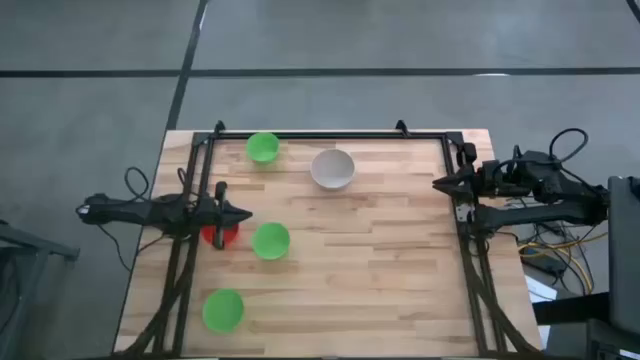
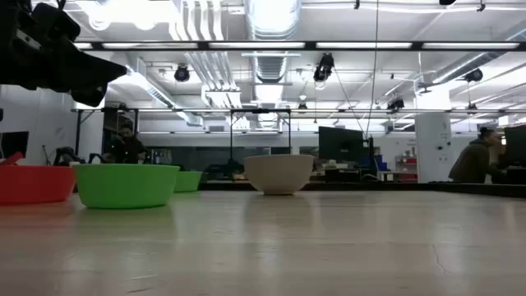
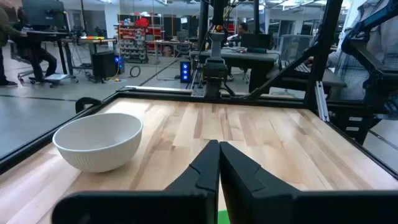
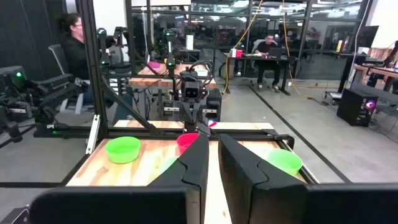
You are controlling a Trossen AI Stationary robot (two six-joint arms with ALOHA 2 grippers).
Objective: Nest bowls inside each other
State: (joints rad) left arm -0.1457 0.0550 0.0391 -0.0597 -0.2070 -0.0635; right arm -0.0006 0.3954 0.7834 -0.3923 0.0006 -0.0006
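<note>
- Across the wooden table [image 1: 380,250], high view: five bowls, all separate; no bowl sits inside another. Judged progress: nesting not yet begun.
- White bowl [image 1: 332,168] sits at roughly 12 o'clock from table centre, upright, empty. Same bowl appears close in the left wrist view [image 3: 98,140].
- Green bowl at the far edge [image 1: 262,148] sits just beside the white bowl, toward 11 o'clock, apart from it.
- Middle green bowl [image 1: 270,241] sits at about 8 o'clock, just beside the red bowl [image 1: 222,235]; whether their rims touch cannot be told.
- Third green bowl [image 1: 223,310] sits at about 7 o'clock near the table's near edge, well apart from the others.
- Left gripper [image 1: 238,216] is over the red bowl's rim, fingers pressed together with nothing between them; no bowl held.
- Right gripper [image 1: 440,183] waits at the 3 o'clock edge of the table, fingers close together with only a thin slit, empty; well apart from every bowl.
- Remaining, as judged: all four smaller bowls must still be stacked, likely ending in the larger white bowl. The left gripper needs to open before it can take the red bowl below it.
</note>
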